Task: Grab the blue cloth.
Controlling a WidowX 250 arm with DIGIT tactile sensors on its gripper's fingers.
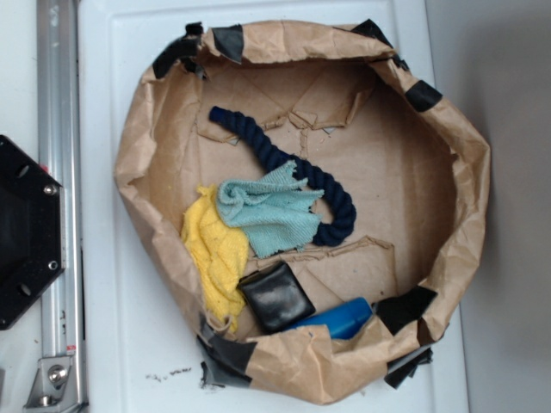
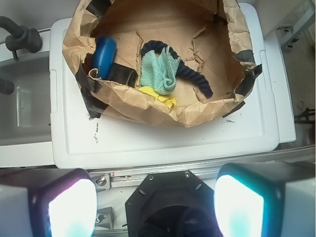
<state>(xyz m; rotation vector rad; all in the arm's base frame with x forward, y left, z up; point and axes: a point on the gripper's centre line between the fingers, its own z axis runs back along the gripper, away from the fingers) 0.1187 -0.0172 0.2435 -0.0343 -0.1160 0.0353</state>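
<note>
From the wrist view the gripper (image 2: 153,205) hangs with its two fingers spread wide and nothing between them, well back from the brown paper nest (image 2: 148,106), so the blue cloth (image 2: 159,74) lies straight ahead of it and far off, past the nest's near wall. The cloth is crumpled near the middle of the nest floor, draped over the dark rope (image 1: 297,168) on its far side and overlapping the yellow cloth (image 1: 211,249) on its near side. Judging from this, the reach must go forward over the wall, then down.
</note>
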